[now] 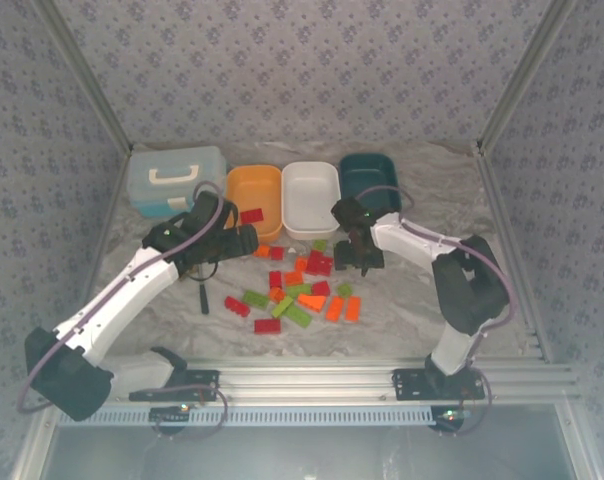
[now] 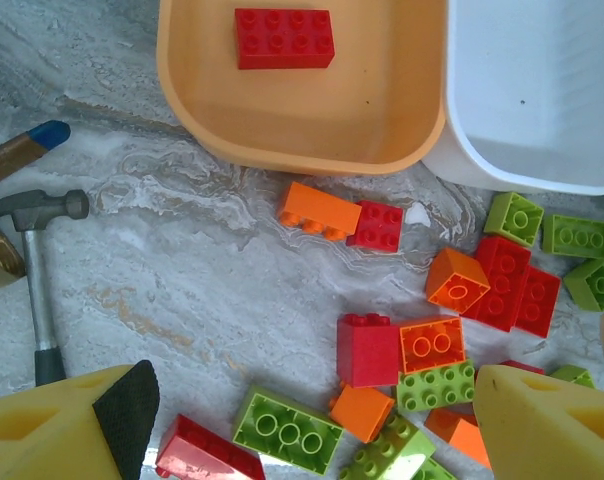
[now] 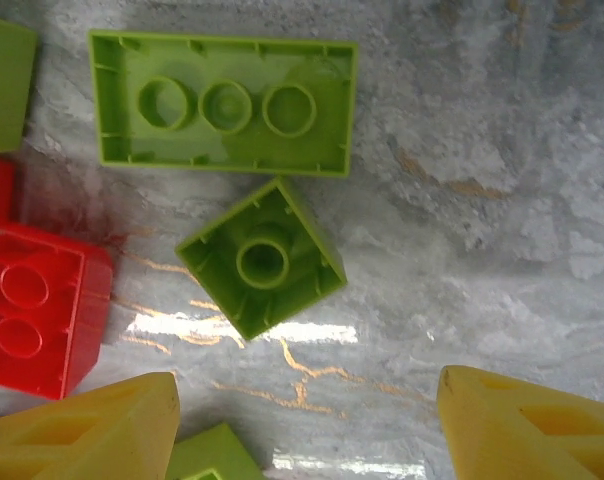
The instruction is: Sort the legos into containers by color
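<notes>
Our right gripper (image 3: 304,420), fingers (image 3: 82,430) apart and empty, hovers over a small square lime-green plastic brick (image 3: 262,260) lying hollow side up on the marbled table (image 3: 482,150). Closing across its skewed corners could, we judge, spin it loose or drag the long lime-green brick (image 3: 222,100) touching it. Our left gripper (image 2: 312,430) gapes empty above the pile (image 2: 432,350) beside the rounded orange plastic tray (image 2: 312,150).

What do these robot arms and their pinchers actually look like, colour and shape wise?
The left arm and right arm are white tubes with bulky black joints and black bases, each trailed by a looping purple-grey cable. Their fingers are yellow, wedge-shaped and hollowed out; one of the left arm's carries a black pad.
</notes>
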### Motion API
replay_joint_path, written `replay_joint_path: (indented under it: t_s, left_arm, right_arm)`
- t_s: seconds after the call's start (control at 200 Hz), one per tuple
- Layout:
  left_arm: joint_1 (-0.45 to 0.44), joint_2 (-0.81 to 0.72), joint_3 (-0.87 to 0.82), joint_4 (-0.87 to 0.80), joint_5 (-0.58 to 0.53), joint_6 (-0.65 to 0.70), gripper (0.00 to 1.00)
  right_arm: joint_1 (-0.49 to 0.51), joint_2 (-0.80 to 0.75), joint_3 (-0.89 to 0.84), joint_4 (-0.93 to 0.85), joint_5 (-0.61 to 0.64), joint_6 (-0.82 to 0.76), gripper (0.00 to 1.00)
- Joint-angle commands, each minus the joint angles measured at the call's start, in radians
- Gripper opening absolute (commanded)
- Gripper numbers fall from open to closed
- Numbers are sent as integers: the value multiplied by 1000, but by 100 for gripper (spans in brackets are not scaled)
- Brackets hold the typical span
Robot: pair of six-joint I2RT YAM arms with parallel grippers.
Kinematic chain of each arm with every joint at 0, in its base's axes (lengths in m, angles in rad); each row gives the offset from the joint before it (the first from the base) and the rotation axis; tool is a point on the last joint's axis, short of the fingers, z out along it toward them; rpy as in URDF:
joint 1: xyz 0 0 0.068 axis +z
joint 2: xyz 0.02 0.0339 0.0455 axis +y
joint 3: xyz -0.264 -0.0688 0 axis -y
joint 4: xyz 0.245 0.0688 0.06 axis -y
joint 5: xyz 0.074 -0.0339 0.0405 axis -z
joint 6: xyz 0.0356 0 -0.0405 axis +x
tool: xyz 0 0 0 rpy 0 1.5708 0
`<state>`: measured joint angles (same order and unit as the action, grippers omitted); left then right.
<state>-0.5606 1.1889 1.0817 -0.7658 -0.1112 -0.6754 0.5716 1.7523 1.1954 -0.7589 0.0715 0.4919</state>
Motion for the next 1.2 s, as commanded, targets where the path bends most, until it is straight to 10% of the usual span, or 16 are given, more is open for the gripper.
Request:
replay_joint_path:
  t_s: [0.0, 1.194]
  left_arm:
    - [4, -32, 2, 4, 14, -19, 85]
    - [-7, -73, 34, -28, 25, -29, 85]
  right_arm:
    - [1, 46, 87, -38, 17, -39, 69]
    - [-16, 247, 224, -67, 69, -141, 46]
